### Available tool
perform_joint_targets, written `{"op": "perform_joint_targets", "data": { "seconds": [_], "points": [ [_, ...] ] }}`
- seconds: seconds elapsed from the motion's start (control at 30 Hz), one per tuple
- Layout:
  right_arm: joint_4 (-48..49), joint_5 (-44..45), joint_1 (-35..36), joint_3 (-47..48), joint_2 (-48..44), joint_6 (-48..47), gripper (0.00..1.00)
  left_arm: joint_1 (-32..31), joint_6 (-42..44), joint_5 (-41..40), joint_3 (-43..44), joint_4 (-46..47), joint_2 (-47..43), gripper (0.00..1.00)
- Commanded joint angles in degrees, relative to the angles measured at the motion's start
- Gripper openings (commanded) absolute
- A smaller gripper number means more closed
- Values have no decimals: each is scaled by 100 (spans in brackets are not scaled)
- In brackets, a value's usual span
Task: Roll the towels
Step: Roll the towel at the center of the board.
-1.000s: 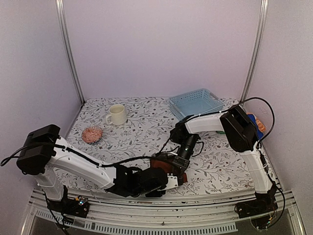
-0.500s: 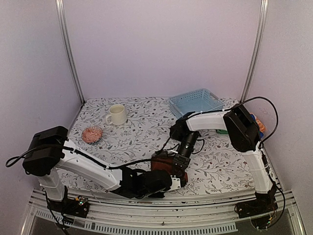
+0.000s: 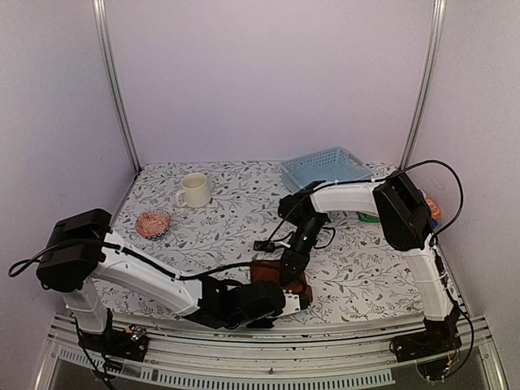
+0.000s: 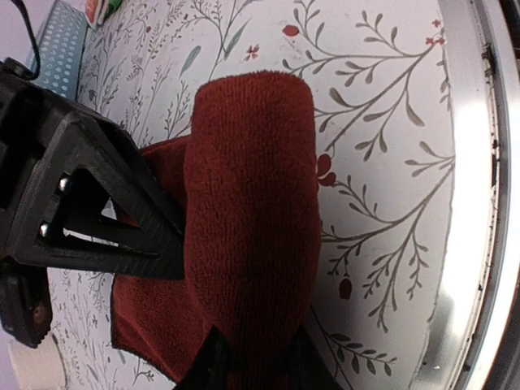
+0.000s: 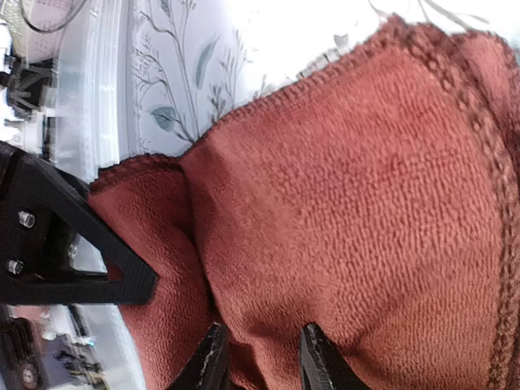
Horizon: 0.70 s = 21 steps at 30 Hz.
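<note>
Rust-brown towel [image 4: 248, 219] lies half-rolled near the front edge of the surface [image 4: 382, 162]. Left tool [image 4: 256, 370] is closed narrowly on the roll's end; right tool [image 5: 262, 361] straddles the flat tail, grip unclear. Rolling looks midway: next, the roll must turn onward over a taut tail.

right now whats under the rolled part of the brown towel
The roll lies on the towel's own unrolled flat part, spread on the flowered tabletop; anything beneath the cloth is covered.
</note>
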Motion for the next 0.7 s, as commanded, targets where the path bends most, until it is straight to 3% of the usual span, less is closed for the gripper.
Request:
{"op": "perform_joint_targets", "data": {
  "seconds": [0.0,0.17,0.67],
  "points": [
    [526,816,-166,-152,372,536,32,-11,-249,404,4,-239,-317,16],
    [731,1304,-391,-179,466,883,31,2,-430,1047,-1,-283,-569,15],
    [360,285,-461,-200,-367,234,33,883,-1003,2830,283,-658,11,9]
  ]
}}
